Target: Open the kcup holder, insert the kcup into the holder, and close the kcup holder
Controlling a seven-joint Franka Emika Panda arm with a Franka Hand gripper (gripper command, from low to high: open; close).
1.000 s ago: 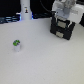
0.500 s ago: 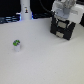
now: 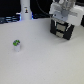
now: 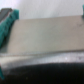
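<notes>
Little has moved since the earlier frames: gripper (image 3: 62,21) remains at the kcup holder (image 3: 63,31), upper right; its jaws are spread. Kcup (image 3: 16,45) stands untouched, left-centre on table (image 3: 45,60). Opening step apparently unfinished.

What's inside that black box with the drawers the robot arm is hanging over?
Nothing inside the black boxy drawer unit shows: its fronts look closed and the white arm's gripper covers its top. The small white pod with a green top still sits outside, on the white table.
</notes>
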